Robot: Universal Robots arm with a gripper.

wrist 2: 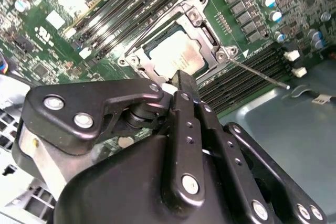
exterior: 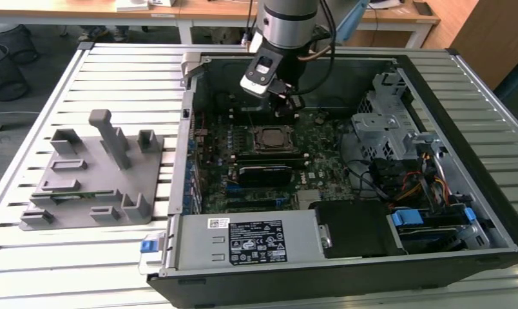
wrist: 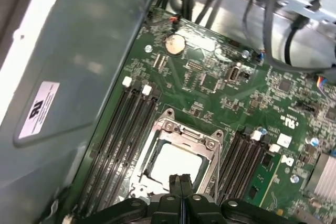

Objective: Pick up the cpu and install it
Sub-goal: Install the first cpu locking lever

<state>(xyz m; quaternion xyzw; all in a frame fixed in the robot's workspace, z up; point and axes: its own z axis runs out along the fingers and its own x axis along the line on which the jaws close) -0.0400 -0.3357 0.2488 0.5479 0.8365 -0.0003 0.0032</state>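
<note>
The cpu (exterior: 271, 138) lies flat inside the metal-framed socket (exterior: 273, 149) on the green motherboard, within the open computer case. Its pale silver top shows in both wrist views (wrist 2: 175, 56) (wrist: 176, 163), ringed by the socket frame (wrist 2: 211, 31) (wrist: 181, 129). My gripper (exterior: 289, 111) hangs just above the socket's far edge. The two black fingers are pressed together with nothing between them (wrist 2: 180, 77) (wrist: 179, 180), their tips over the cpu's edge. I cannot tell whether the tips touch the chip.
A grey plastic fixture (exterior: 96, 174) stands on the slatted table at the exterior view's left. Inside the case are the power supply (exterior: 250, 241), a metal drive cage (exterior: 388, 112), loose cables (exterior: 413, 187) and memory slots (wrist: 128, 129) beside the socket.
</note>
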